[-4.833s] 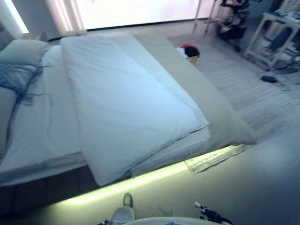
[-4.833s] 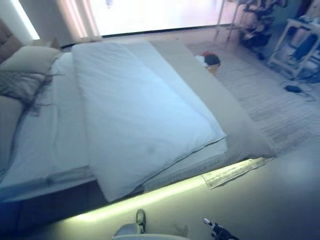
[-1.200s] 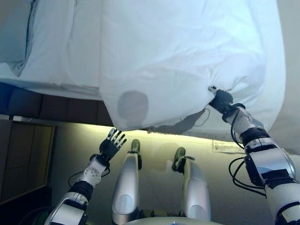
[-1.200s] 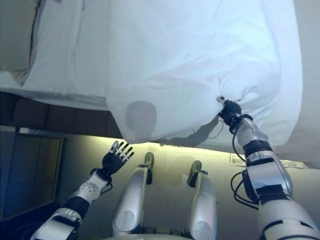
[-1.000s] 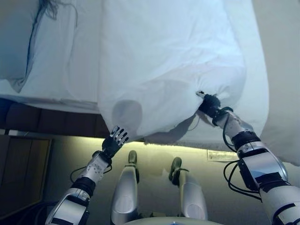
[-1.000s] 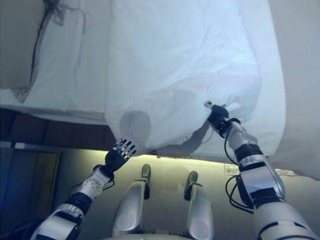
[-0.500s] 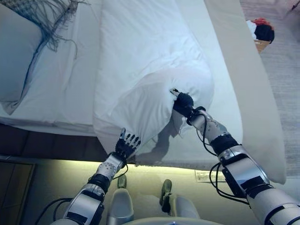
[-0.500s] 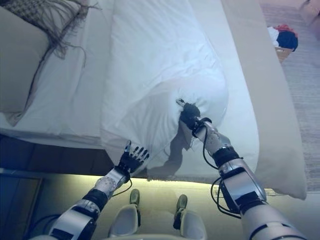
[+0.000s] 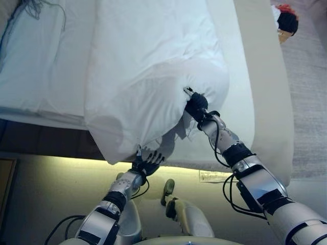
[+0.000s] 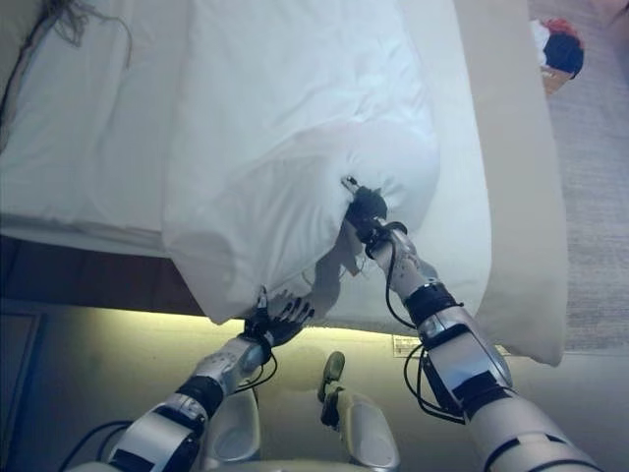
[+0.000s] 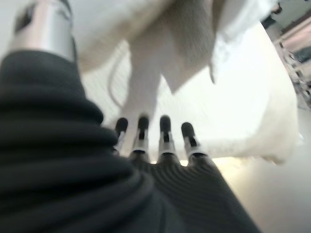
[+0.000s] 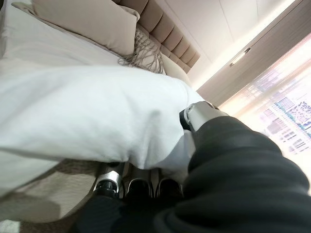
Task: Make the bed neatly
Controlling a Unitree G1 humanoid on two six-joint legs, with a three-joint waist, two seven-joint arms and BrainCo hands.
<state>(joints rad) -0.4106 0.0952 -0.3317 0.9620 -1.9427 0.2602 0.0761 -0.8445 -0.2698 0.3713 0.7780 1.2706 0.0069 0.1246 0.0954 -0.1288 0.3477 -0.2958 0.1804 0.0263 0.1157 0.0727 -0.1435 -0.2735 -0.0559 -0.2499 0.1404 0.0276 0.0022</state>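
A white duvet point(image 9: 153, 46) lies folded along the middle of the bed, over the white sheet point(image 9: 46, 76). My right hand point(image 9: 195, 105) is shut on the duvet's near edge and holds it bunched and raised above the mattress. In the right wrist view its fingers point(image 12: 138, 184) curl under the white duvet point(image 12: 82, 107). My left hand point(image 9: 147, 163) is open at the bed's near side, just right of the duvet's hanging corner point(image 9: 115, 150). In the left wrist view its straight fingers point(image 11: 165, 131) point at the hanging cloth point(image 11: 194, 43).
A beige cover point(image 9: 265, 76) runs along the bed's right side. Pillows, one fringed point(image 9: 30, 7), lie at the head on the left. A basket of clothes point(image 9: 286, 23) stands on the rug point(image 9: 311, 102). A lit strip point(image 9: 51, 163) glows under the bed.
The camera has shifted. My right hand has lifted the duvet's edge up above the bed. My left hand has come in from the floor side to the hanging corner.
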